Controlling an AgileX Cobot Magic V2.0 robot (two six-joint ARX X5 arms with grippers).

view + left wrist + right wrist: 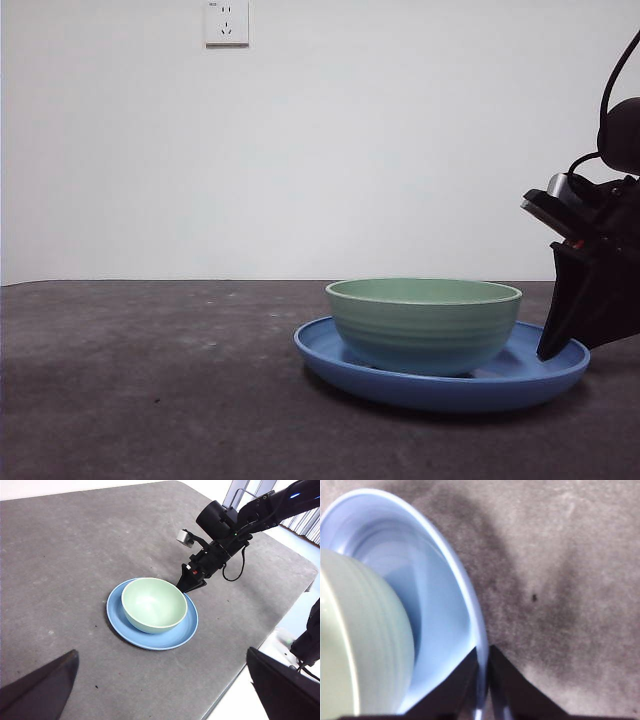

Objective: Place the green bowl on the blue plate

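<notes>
The green bowl [425, 325] stands upright in the middle of the blue plate [440, 385] on the grey table. Both also show in the left wrist view, bowl [154, 604] and plate [150, 640]. My right gripper [555, 345] is at the plate's right rim, low over the table, also seen in the left wrist view [189, 586]. In the right wrist view its jaws [482, 680] are nearly closed with the plate's rim [435, 605] between them, beside the bowl's wall [355, 645]. My left gripper [161, 652] is open and empty, high above the table.
The grey table [150, 380] stretches to the left of the plate. Its curved edge [280, 615] lies beyond the right arm. A white wall socket [226, 22] is on the back wall.
</notes>
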